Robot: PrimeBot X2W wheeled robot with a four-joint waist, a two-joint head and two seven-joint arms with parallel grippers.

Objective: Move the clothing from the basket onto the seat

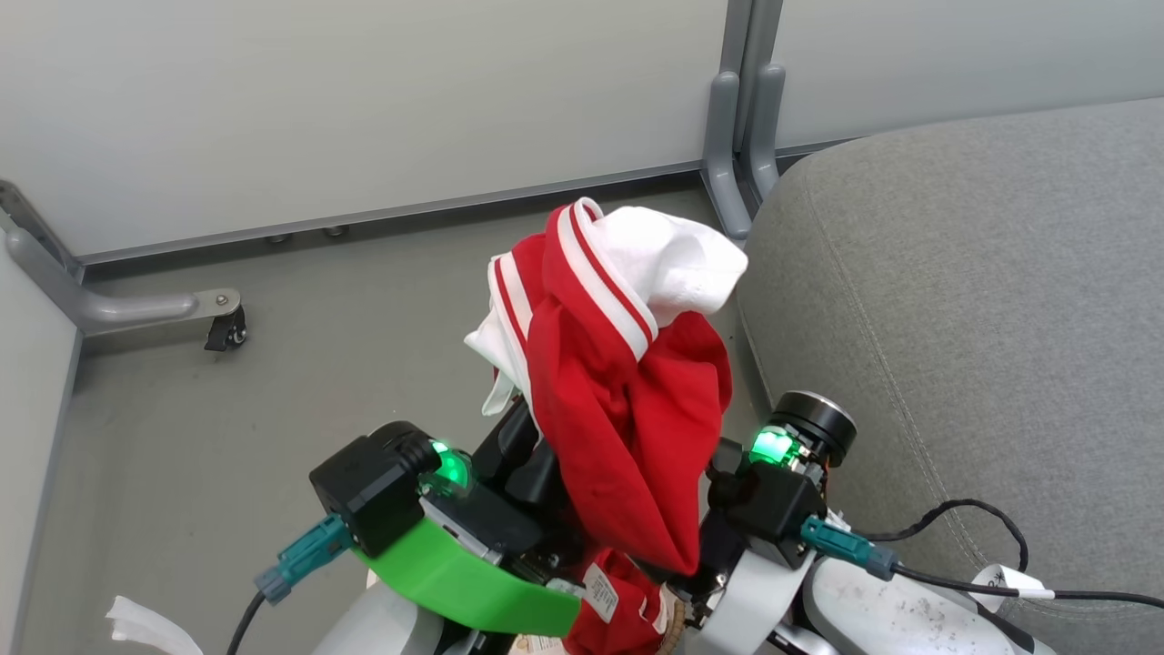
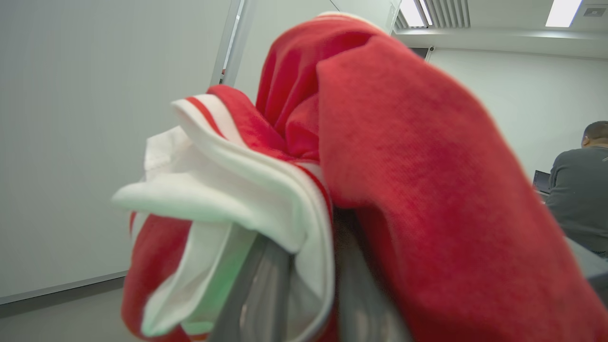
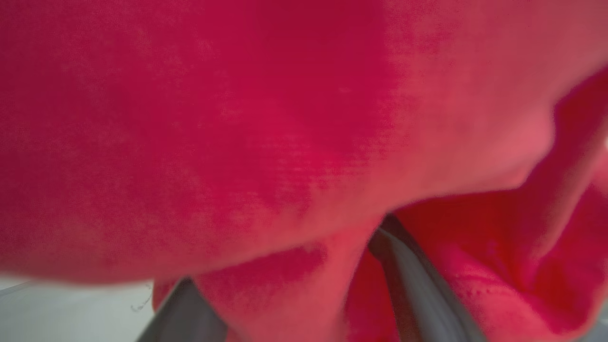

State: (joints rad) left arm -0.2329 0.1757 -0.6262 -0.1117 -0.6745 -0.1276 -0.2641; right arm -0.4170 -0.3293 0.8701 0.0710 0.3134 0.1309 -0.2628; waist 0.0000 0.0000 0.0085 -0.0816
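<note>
Red garment (image 1: 627, 437), one, perhaps two, pinched by left gripper (image 2: 308, 275), right gripper (image 3: 285, 259) spread wide, one seat (image 1: 982, 300).

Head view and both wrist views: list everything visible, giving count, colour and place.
clothing: one bunch, garment count unclear, red with white striped trim, held up left of the seat.
seat: one, grey, head view's right.
floor: grey, beneath the clothing.
wall panels: pale grey, behind, on grey metal feet.
caster wheel: one, black, far left.
white scrap: one, on the floor, lower left.
person: one, dark grey top, right edge of left wrist view.
left gripper: one, black, closed on the clothing.
right gripper: one, black, open, clothing draped over it.
</note>
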